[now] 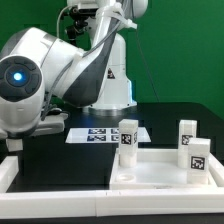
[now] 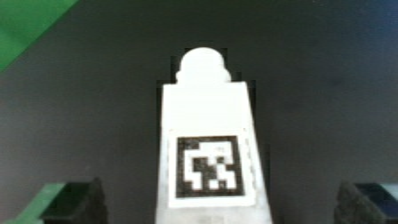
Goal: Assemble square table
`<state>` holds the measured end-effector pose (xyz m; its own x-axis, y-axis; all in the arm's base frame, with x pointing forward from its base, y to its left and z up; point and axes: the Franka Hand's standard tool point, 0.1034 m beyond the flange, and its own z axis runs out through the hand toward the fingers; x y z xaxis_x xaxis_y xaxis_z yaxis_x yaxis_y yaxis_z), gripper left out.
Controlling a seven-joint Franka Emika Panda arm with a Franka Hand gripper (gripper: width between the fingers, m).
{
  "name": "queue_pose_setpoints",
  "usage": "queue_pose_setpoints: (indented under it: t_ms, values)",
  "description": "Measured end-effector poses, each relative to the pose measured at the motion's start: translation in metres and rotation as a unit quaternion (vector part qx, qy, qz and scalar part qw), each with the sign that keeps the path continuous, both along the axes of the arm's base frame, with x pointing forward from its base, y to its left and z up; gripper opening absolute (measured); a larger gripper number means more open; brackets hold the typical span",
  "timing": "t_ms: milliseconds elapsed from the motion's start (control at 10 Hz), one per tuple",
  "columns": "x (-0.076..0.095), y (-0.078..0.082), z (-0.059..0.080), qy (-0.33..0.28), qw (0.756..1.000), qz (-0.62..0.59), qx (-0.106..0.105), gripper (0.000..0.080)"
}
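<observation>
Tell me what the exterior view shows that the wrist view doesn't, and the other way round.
Only the exterior view shows the large flat white square panel, three more short white tagged legs, the marker board and the robot arm. Only the wrist view shows the dark fingertips on either side of a leg, apart from it. Both show a short white tagged leg, but not the same one.

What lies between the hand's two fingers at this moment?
A white tagged leg lies between the fingers of the open hand, touching neither; the wrist view shows it.
</observation>
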<state>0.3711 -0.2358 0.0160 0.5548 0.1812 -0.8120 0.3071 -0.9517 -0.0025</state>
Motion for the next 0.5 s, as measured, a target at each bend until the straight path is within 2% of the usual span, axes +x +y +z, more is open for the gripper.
queue_pose_setpoints:
  t_ms: [100, 300, 400, 500]
  values:
    - [-0.0002, -0.0001, -0.0002, 0.000, 1.000, 0.000, 0.000, 0.0649]
    - [-0.0005, -0.0005, -0.0002, 0.000, 1.000, -0.001, 0.000, 0.0379]
    - [-0.0005, -0.0006, -0.0001, 0.000, 1.000, -0.001, 0.000, 0.0379]
    - [-0.0005, -0.0006, -0.0001, 0.000, 1.000, -0.001, 0.000, 0.0288]
